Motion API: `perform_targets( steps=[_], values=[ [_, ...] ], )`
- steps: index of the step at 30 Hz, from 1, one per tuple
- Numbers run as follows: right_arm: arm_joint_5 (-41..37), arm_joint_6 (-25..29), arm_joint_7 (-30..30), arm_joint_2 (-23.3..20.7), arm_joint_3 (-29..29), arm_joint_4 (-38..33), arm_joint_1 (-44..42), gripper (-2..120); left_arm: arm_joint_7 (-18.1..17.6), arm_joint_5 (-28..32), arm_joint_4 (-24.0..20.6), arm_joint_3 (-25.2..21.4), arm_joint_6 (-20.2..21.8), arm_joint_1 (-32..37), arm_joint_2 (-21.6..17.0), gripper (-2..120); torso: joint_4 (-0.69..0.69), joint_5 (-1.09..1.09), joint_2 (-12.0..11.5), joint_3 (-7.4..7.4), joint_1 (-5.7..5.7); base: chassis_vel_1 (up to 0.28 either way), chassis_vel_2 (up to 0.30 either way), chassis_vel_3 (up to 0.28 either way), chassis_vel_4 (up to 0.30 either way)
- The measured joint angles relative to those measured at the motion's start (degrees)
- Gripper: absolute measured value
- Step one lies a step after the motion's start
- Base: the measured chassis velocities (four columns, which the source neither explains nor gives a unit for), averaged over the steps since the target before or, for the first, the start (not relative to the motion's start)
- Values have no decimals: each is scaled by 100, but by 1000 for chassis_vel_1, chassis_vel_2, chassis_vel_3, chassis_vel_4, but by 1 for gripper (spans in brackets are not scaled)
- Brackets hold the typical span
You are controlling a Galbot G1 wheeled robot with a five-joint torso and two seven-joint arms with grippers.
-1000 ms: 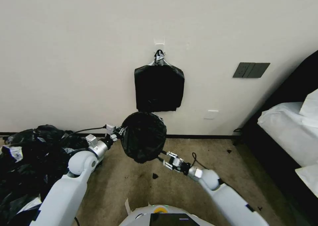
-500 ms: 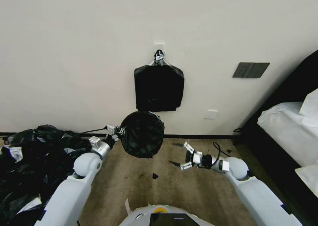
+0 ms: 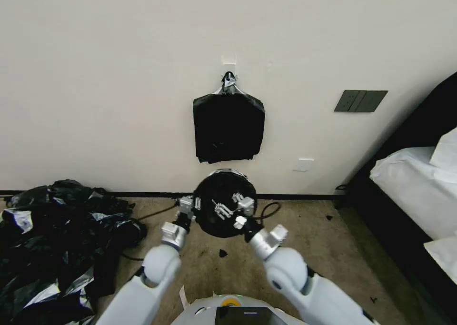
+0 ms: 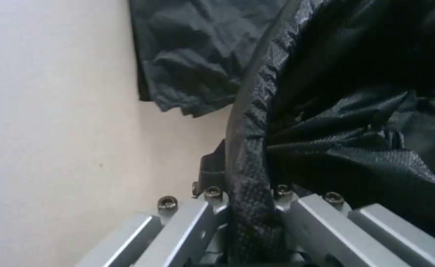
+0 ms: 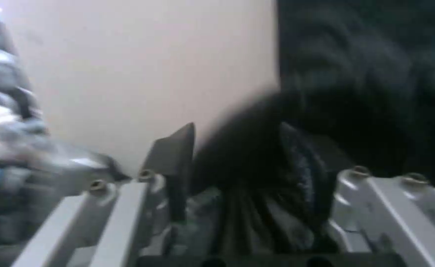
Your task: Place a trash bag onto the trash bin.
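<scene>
Trash bag (image 3: 223, 206): thin black plastic film, finely embossed and faintly glossy where it bunches (image 4: 257, 148). Left gripper (image 3: 196, 203) and right gripper (image 3: 232, 204): brushed metal fingers (image 4: 187, 230) with black tips and small round screw heads; arm shells of smooth white plastic. Hanging bundle (image 3: 228, 127): matt black plastic, creased. Heap of bags (image 3: 52, 234): crumpled black film with shiny highlights. Wall (image 3: 119, 77): smooth, matt cream paint. Floor (image 3: 295, 263): rough brown carpet.
</scene>
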State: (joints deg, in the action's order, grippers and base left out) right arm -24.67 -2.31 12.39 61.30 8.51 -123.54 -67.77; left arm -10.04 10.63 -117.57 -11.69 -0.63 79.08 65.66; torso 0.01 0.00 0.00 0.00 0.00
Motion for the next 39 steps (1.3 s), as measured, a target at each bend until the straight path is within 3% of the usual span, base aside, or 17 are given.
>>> perform_targets(
  steps=[2, 5, 9, 13, 20, 24, 32, 39],
  values=[
    [132, -153, 286, 99, 68, 136, 63, 38, -45, -165, -1, 84, -56, 23, 18, 1, -1, 0, 0, 0, 0, 0, 0, 0, 0],
    [316, -608, 1123, 369, 179, 456, 209, 21, -84, -562, 39, 157, -230, 33, 49, 1, 0, 0, 0, 1, 0, 0, 0, 0, 0],
    [345, -818, 1539, 457, 187, 511, 212, 9, -84, -785, 111, 105, -322, -2, 28, 1, 0, 0, 0, 0, 0, 0, 0, 0, 0],
    [353, -814, 1523, 405, 125, 285, 79, 0, -71, -799, 200, 34, -328, -20, 7, 1, 0, 0, 0, 0, 0, 0, 0, 0, 0],
    [287, -866, 1427, 330, 125, 89, -64, 0, -51, -763, 198, 27, -328, -19, 34, 1, -1, -1, 0, 0, 0, 0, 0, 0, 0],
    [-75, -1203, 1520, 379, 256, 93, -37, 0, -23, -757, 149, 30, -427, 19, 50, 1, -2, 0, 0, 0, 0, 0, 0, 0, 0],
    [-1271, -1688, 2066, 748, 365, 648, 574, 0, 199, -698, 34, -32, -544, 268, -7, 1, 0, 0, 0, 0, 0, 0, 0, 0, 0],
    [-1239, -2016, 2612, 987, 429, 1308, 1170, 0, 257, -812, 42, -35, -546, 330, -9, 1, 0, 0, 0, 1, 0, 0, 0, 0, 0]
  ],
)
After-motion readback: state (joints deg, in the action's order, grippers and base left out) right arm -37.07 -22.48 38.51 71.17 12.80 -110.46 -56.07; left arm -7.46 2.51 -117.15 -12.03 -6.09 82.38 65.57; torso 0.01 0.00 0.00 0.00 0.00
